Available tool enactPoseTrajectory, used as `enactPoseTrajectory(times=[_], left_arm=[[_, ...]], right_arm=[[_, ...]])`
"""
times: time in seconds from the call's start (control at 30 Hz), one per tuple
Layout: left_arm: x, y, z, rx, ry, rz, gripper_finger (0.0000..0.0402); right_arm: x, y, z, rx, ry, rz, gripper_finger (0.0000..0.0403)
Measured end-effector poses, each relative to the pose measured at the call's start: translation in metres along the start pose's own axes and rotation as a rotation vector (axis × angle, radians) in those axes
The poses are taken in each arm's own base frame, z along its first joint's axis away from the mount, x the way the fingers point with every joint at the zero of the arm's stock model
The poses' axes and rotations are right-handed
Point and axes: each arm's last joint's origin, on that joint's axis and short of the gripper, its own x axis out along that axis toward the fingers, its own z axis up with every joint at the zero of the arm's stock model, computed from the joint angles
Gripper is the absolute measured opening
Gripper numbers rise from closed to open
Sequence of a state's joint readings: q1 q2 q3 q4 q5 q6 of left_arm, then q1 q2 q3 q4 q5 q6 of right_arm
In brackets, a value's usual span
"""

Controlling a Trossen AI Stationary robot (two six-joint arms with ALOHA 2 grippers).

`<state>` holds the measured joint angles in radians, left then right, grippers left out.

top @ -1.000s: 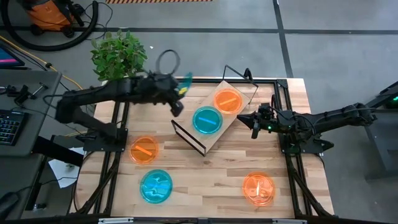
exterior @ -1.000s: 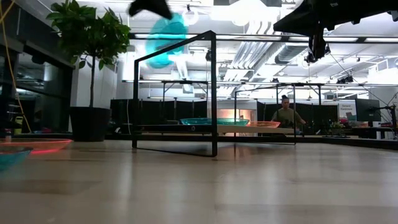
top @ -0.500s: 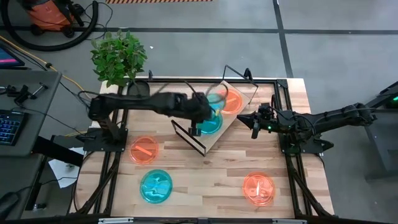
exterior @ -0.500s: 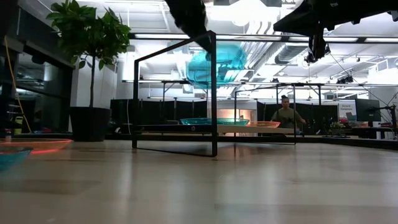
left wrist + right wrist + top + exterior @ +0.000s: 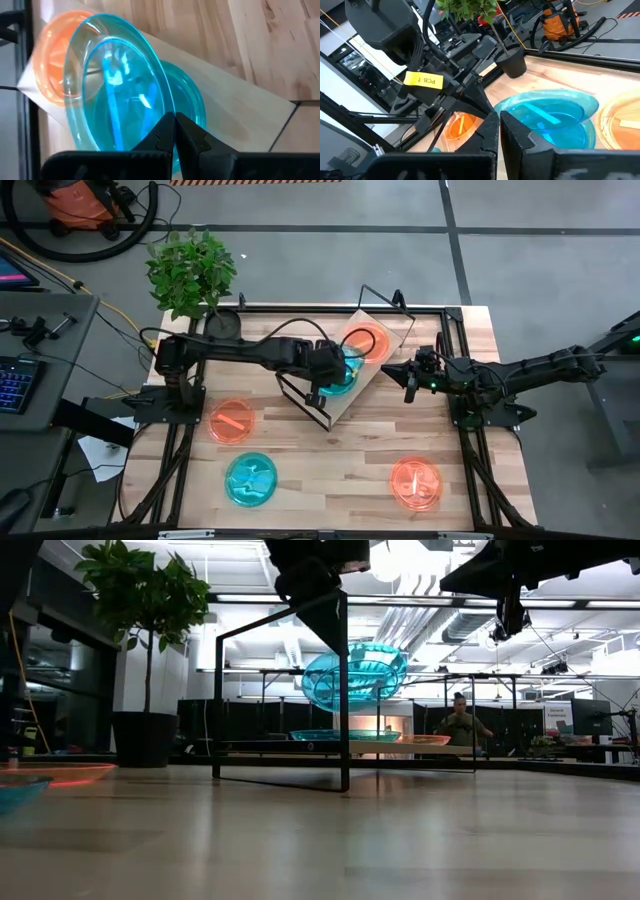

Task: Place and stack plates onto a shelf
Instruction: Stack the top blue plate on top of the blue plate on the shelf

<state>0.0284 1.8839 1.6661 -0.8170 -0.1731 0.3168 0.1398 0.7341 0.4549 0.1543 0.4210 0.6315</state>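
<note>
My left gripper [image 5: 325, 372] is shut on a cyan plate [image 5: 355, 678] and holds it tilted above the shelf [image 5: 358, 385], a light board with black wire ends. A second cyan plate [image 5: 194, 107] and an orange plate [image 5: 366, 340] lie flat on the board. On the tabletop lie an orange plate [image 5: 232, 421], a cyan plate [image 5: 250, 479] and another orange plate [image 5: 415, 483]. My right gripper [image 5: 410, 377] hovers just right of the shelf, shut and empty. My left gripper [image 5: 174, 125] pinches the held cyan plate by its rim [image 5: 165, 112] between the two fingers. The fingers come from above, slanting down from the table's left. The plate is lifted clear and hangs steeply tilted below the fingers, over the cyan plate on the shelf.
A potted plant [image 5: 190, 270] stands at the table's far left corner. The shelf's black wire ends [image 5: 343, 690] rise at either end of the board. Bare tabletop lies between the three loose plates near the front edge [image 5: 330, 470].
My left gripper has carried the cyan plate from the table's far left, near the plant, rightward and down to the shelf. The plate has stayed in the hold and now hangs tilted just above the shelf's cyan plate.
</note>
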Motion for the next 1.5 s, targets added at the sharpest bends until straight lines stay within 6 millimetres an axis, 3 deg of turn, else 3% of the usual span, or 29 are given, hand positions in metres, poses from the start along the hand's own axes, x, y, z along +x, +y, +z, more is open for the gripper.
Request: enactPoseTrajectory(times=[0.53, 1.03, 1.5], left_arm=[[0.003, -0.005, -0.006, -0.054, 0.038, -0.143, 0.0], [0.003, -0.005, -0.006, -0.049, 0.036, -0.146, 0.0001], [0.005, 0.007, -0.01, -0.099, 0.054, -0.101, 0.0076]], right_arm=[[0.0, 0.0, 0.0, 0.0, 0.0, 0.0, 0.0], [0.0, -0.001, 0.001, 0.023, -0.023, -0.032, 0.0], [0.0, -0.001, 0.001, 0.023, -0.023, -0.032, 0.0]])
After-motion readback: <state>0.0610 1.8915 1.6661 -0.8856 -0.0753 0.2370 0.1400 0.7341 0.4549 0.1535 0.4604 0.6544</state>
